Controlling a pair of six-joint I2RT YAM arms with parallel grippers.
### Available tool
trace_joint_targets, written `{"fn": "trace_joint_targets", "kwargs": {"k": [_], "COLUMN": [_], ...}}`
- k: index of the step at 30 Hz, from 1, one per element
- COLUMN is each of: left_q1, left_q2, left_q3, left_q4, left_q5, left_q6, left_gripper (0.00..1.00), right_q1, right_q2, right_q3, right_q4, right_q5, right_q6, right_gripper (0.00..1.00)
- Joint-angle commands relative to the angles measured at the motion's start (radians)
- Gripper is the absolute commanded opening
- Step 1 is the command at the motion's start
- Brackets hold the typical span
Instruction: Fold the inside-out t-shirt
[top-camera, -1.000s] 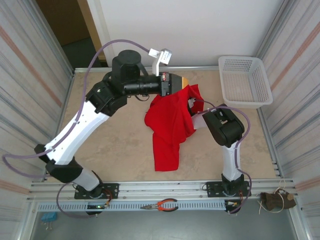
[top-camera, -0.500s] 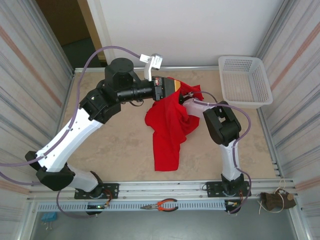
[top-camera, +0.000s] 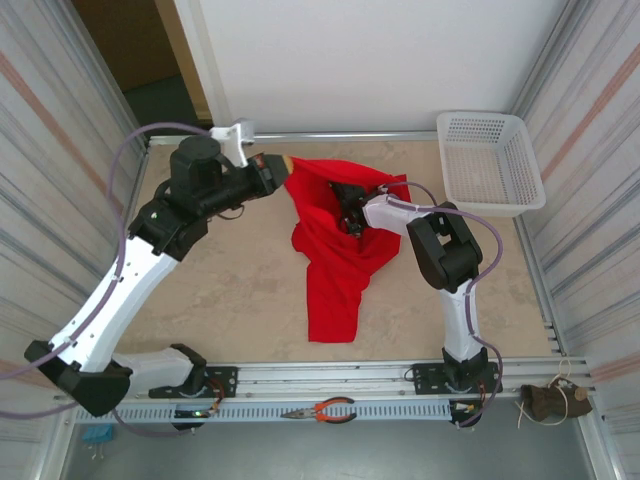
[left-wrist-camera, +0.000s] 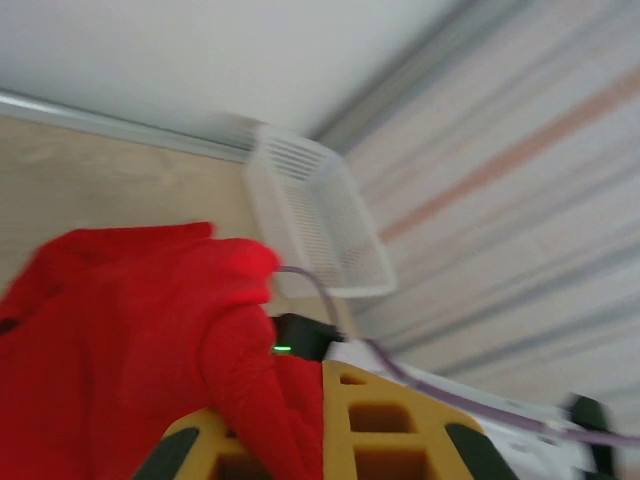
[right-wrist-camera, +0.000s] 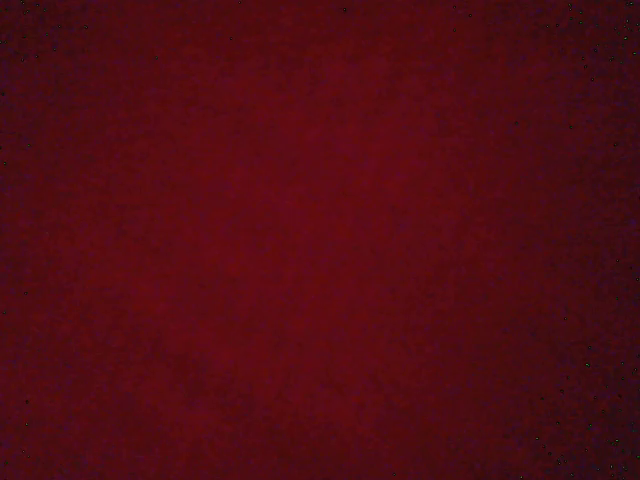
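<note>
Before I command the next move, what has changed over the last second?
The left hand, shut on the top edge of the shirt, has pulled back to the left, stretching the cloth open and wide. The right hand has hardly shifted inside the shirt; whether it grips anything can't be told. The lower end of the shirt and the basket stayed put.

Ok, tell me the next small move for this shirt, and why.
Probably draw the left claw a little to its left: it is shut on the top edge of the t-shirt, while the right claw sits inside the bunched cloth, so pulling apart should spread it open.
</note>
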Motion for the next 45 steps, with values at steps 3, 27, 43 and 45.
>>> {"fn": "trace_joint_targets", "kwargs": {"k": [3, 27, 43, 45], "left_q1": [0.084, 0.117, -0.061, -0.097], "left_q2": [-0.076, -0.059, 0.295, 0.333], "left_q3": [-0.19, -0.279, -0.304, -0.326], "left_q4": [-0.013, -0.085, 0.066, 0.108], "left_q5": [-0.027, -0.159, -0.155, -0.167], "left_q6": [0.027, 0.185, 0.242, 0.234], "left_gripper": [0.0, 0.0, 0.78, 0.8], "right_q1": [0.011, 0.012, 0.013, 0.008], "right_q2": [0.041, -0.128, -0.129, -0.126], "right_q3": [-0.046, -0.216, -0.269, -0.269], "right_q4": [-0.195, -0.022, -0.017, -0.022], "right_q5": [-0.014, -0.014, -0.062, -0.08], "right_q6": [-0.038, -0.261, -0.24, -0.234], "right_gripper": [0.75, 0.72, 0.72, 0.71]}}
